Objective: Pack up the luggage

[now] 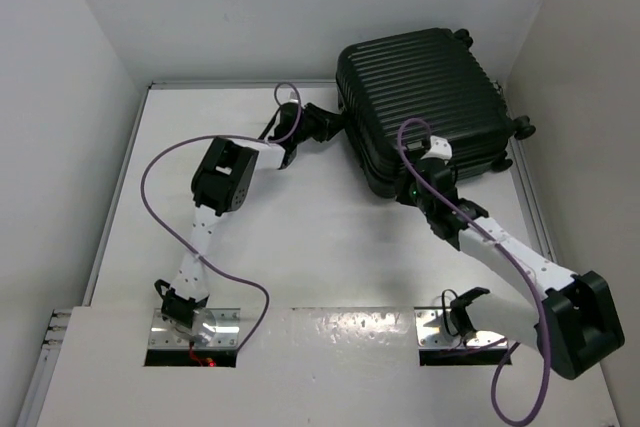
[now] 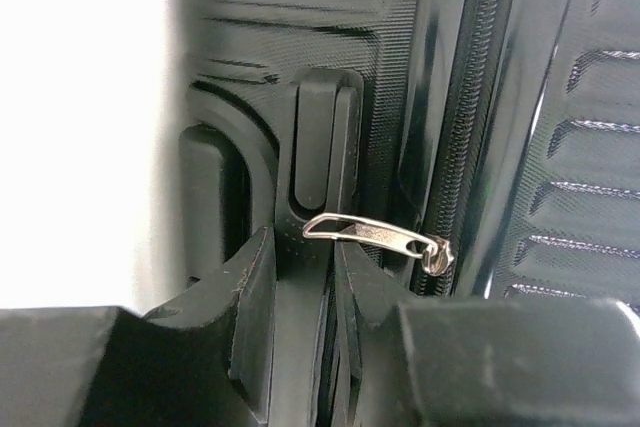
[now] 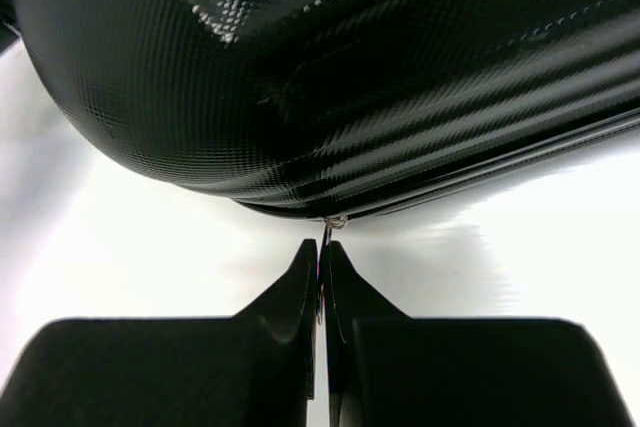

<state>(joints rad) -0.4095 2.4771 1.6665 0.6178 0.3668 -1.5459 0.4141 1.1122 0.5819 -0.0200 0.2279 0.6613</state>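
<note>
1. White walls (image 1: 300, 7) are enclosing a white table (image 1: 300, 237). In the overhead view the luggage (image 1: 425, 97) is lying closed at the table's far right corner. The left gripper (image 1: 335, 125) is reaching its left side and the right gripper (image 1: 412, 190) its near edge.
2. In the left wrist view, the left gripper (image 2: 305, 277) is holding its jaws partly apart on either side of a raised black ridge (image 2: 325, 147) on the shell. Whether they are squeezing it cannot be told. A silver zip pull (image 2: 375, 237) is lying across, just above the fingertips.
3. In the right wrist view, the right gripper (image 3: 322, 257) is pinching its jaws together on a thin metal pull (image 3: 328, 229) at the luggage's seam.
</note>
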